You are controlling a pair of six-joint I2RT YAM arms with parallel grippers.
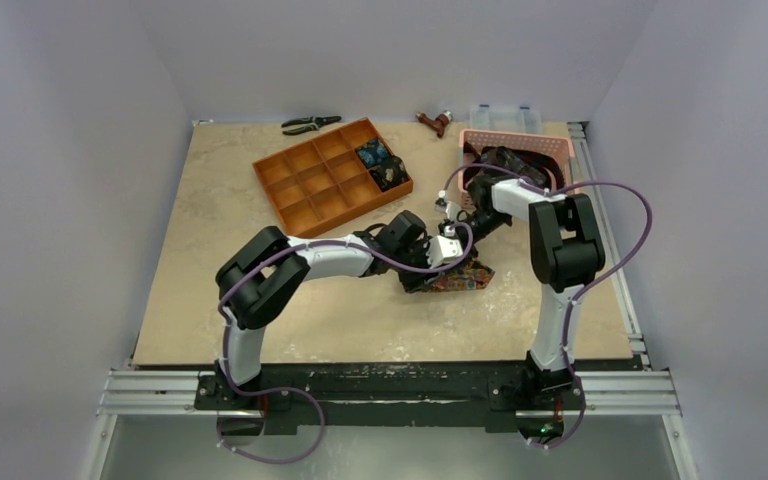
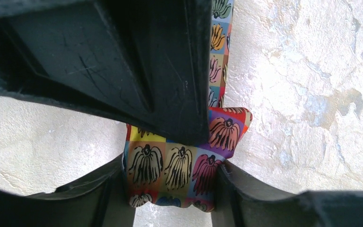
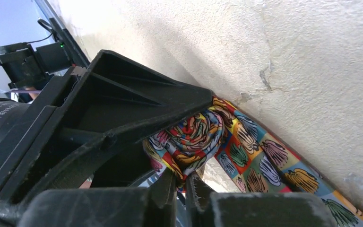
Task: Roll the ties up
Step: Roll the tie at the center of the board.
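The orange-yellow-red print tie lies mid-table, partly coiled. My left gripper is opening around the coil from the left. In the left wrist view the coil sits between both parted fingers, with the loose strip running away over the table. My right gripper meets it from the other side. In the right wrist view its fingertips pinch the end of the coil, and the flat strip trails right. The right gripper's black finger fills the top of the left wrist view.
An orange compartment tray at the back holds two dark rolled ties. A pink basket at back right holds dark ties. Pliers, a small red-brown tool and a clear box lie along the far edge.
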